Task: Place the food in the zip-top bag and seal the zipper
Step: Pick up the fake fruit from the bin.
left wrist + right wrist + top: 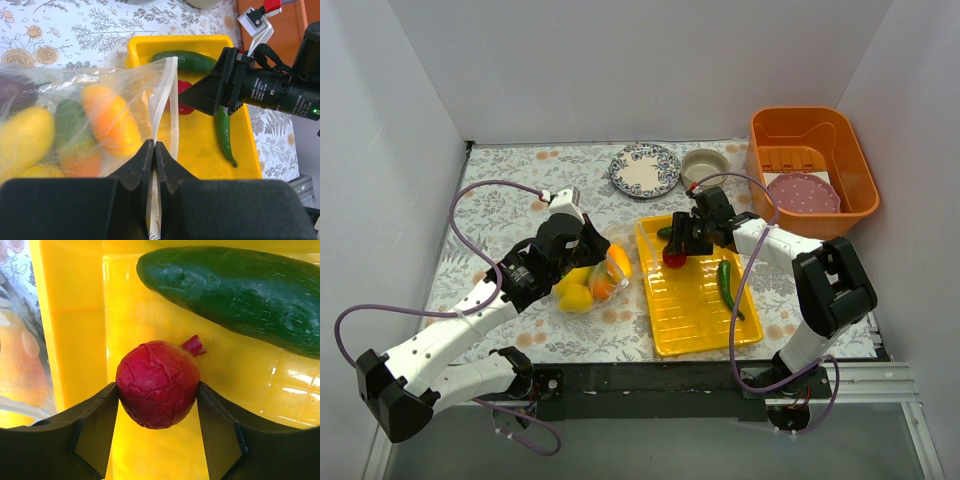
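The clear zip-top bag (588, 278) lies left of the yellow tray (690, 320) with yellow, orange and green food inside (107, 120). My left gripper (154, 150) is shut on the bag's pale zipper strip (167, 100) and holds the mouth up. My right gripper (157, 400) is shut on a red pomegranate (157, 382) over the tray (150, 460); it also shows in the top view (674, 256). A green cucumber (235, 290) lies at the tray's far end. A green chili (726, 285) lies on the tray's right side.
A patterned plate (645, 170) and a small white bowl (703, 165) stand at the back. An orange basket (812, 170) with a pink plate stands at the back right. White walls enclose the table.
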Motion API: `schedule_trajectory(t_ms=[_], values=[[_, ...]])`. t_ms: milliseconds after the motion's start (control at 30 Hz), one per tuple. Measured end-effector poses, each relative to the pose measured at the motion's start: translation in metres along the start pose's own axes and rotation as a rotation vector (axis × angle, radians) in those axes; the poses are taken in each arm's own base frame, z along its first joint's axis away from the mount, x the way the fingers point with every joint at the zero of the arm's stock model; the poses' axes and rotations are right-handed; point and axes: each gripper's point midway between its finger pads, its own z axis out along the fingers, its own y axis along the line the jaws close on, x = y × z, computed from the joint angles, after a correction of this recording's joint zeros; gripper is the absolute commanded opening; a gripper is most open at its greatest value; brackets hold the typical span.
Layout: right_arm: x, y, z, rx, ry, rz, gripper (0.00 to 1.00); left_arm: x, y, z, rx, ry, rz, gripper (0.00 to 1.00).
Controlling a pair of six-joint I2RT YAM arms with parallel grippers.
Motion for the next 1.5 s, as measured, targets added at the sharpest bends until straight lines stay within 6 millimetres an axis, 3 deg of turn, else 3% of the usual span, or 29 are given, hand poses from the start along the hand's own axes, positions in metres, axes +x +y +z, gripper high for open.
schedule_trajectory(t_ms=[100, 167, 900, 1267, 1500], values=[[0.001, 0.0, 0.001, -0.008, -0.003, -0.002, 0.49, 0.001, 0.0, 0.001, -0.002, 0.004, 0.002, 0.03], [0.001, 0.001, 0.001, -0.016, -0.009, -0.003, 0.41, 0.002, 0.0, 0.002, -0.003, 0.007, 0.002, 0.03], [0.019, -0.013, -0.028, 0.041, -0.04, -0.01, 0.41, 0.004, -0.002, 0.002, 0.009, 0.021, 0.002, 0.03], [0.003, -0.001, -0.058, 0.018, -0.127, -0.022, 0.41, 0.007, -0.003, 0.004, 0.016, 0.032, 0.003, 0.03], [-0.005, 0.018, -0.08, -0.048, -0.173, -0.021, 0.42, 0.012, -0.005, 0.009, 0.02, 0.053, 0.005, 0.03]])
